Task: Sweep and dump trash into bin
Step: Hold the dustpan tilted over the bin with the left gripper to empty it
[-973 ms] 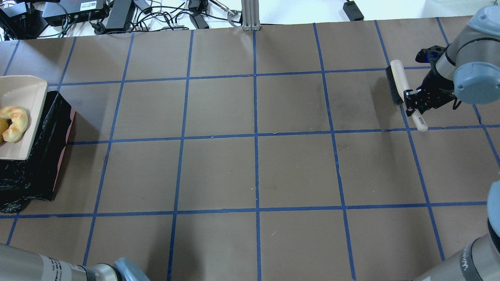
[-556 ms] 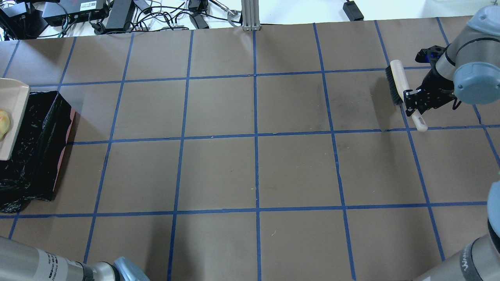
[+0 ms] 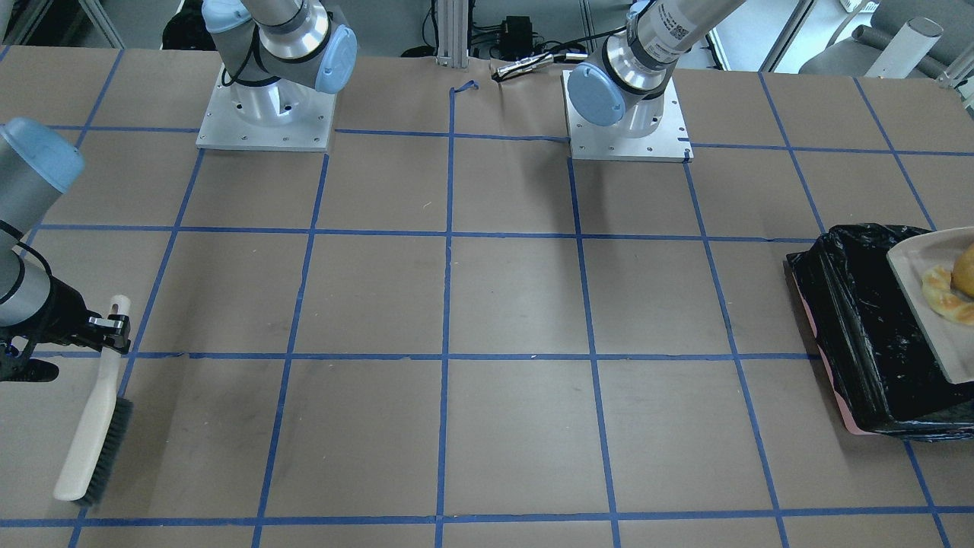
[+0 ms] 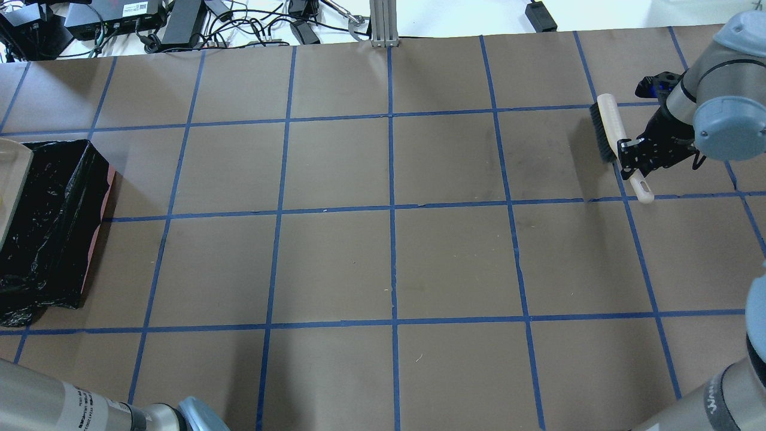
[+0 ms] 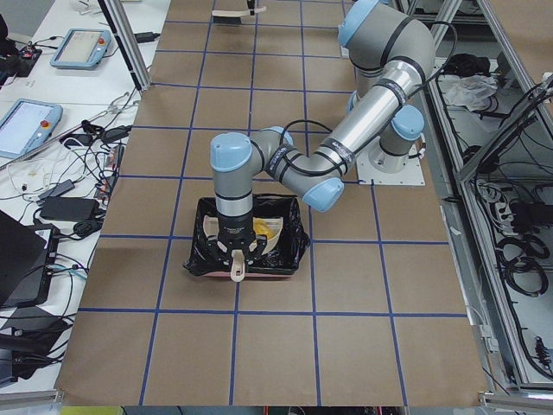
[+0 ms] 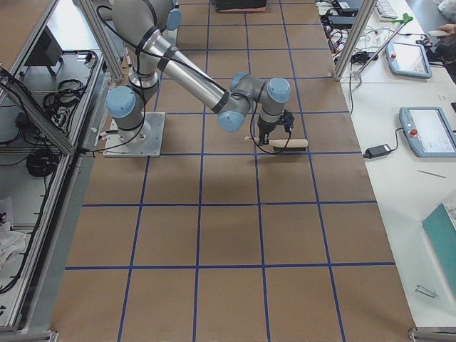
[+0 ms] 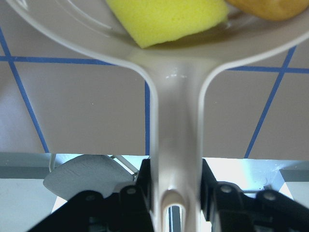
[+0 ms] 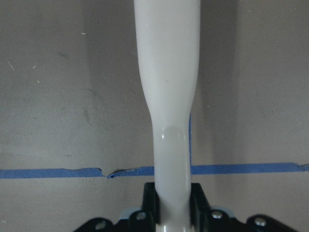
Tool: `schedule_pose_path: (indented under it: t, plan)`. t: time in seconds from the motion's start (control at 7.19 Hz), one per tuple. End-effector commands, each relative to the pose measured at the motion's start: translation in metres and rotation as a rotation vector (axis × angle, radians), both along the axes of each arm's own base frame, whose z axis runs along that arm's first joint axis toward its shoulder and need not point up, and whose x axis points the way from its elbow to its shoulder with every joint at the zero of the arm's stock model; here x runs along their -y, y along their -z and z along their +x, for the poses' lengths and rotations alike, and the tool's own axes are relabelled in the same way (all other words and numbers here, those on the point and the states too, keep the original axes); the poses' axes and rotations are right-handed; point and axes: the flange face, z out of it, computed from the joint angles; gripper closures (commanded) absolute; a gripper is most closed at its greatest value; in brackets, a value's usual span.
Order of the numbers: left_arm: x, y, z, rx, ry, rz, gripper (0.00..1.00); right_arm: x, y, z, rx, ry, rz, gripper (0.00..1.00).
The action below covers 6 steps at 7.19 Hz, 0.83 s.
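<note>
Trash (image 3: 943,298) in tan and yellow pieces rides the beige plastic dustpan (image 3: 955,346), left hand (image 7: 176,193) clamped on its handle (image 7: 176,121), above the black-bagged rectangular bin (image 3: 860,320) for dumping; right hand (image 4: 637,157), clamped on a beige brush (image 4: 610,120), idles.

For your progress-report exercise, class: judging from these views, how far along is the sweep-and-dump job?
Done: the table shows no loose trash; the croissant piece, potato lump and sponge piece lie on the dustpan. In hand: the left claw grips the dustpan's handle, holding it over the bin; the right claw holds the brush aside. Left: tipping the trash into the bin.
</note>
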Motion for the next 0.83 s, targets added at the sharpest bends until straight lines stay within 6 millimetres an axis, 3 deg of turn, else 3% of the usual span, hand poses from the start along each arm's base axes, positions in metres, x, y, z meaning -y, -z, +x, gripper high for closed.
schedule_pose_path:
  t: [0.0, 0.28, 0.7]
  plan:
    - [0.003, 0.006, -0.009, 0.164, 0.094, -0.019, 1.00, 0.000, -0.001, 0.003, -0.002, -0.015, 0.000, 1.00]
    - [0.009, -0.005, -0.013, 0.302, 0.069, 0.007, 1.00, 0.000, 0.002, 0.004, -0.001, -0.026, 0.009, 1.00]
    - [0.017, -0.004, -0.024, 0.258, 0.108, 0.007, 1.00, 0.001, 0.004, 0.004, 0.006, -0.017, 0.011, 0.90]
